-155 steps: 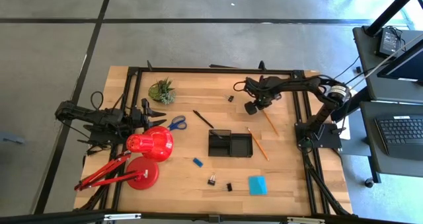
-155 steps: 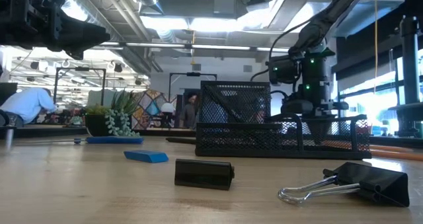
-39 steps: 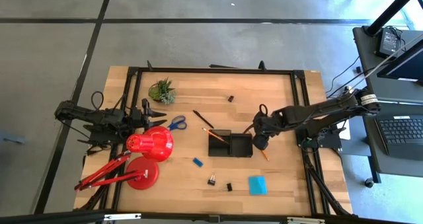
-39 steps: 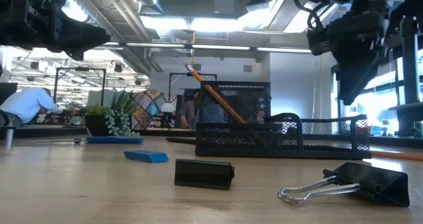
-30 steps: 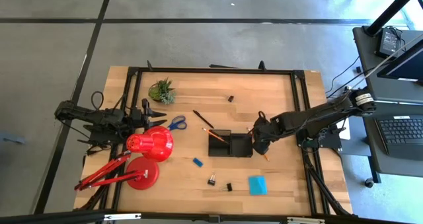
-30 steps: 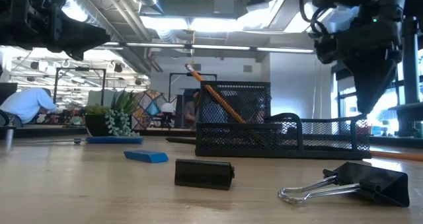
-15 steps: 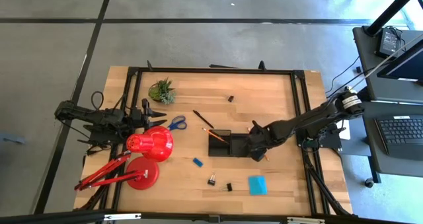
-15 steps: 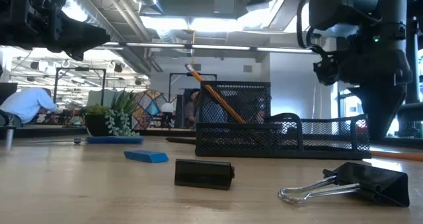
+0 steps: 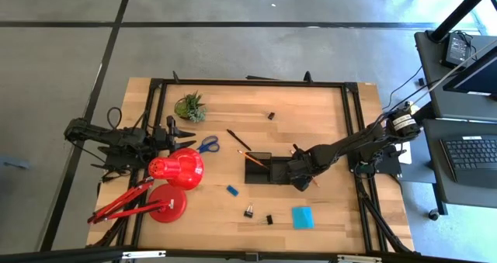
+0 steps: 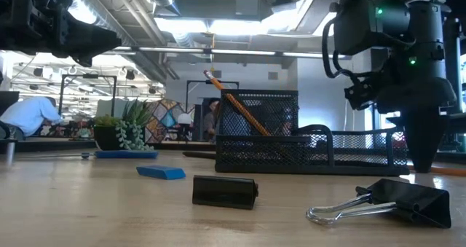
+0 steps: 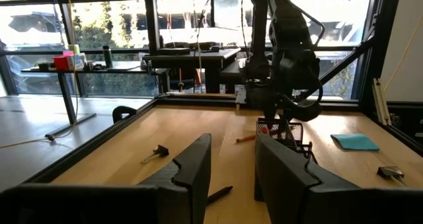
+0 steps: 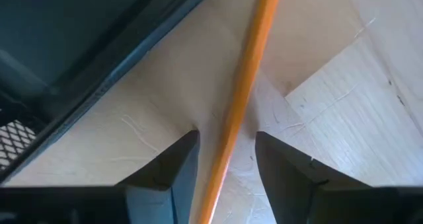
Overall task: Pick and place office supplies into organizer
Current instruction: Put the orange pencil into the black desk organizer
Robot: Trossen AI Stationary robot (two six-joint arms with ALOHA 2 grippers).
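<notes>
- The organizer [image 9: 270, 170] held one pencil [image 10: 240, 108] leaning in its taller compartment.
- The right gripper [image 12: 225, 154] had fingers spread astride a second pencil [image 12: 246, 85], not pinching.
- The left gripper [image 11: 232, 168] stood parted, empty.

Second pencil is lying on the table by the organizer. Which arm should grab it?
Right. The right gripper is already down over the pencil beside the organizer, fingers open astride it. The left gripper waits behind the red lamp.

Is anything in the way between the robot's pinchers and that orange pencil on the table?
No, nothing visible. The right gripper is down at the wooden table with the orange pencil lying bare between its open fingers, just beside the black organizer. The left gripper waits by the red lamp.
</notes>
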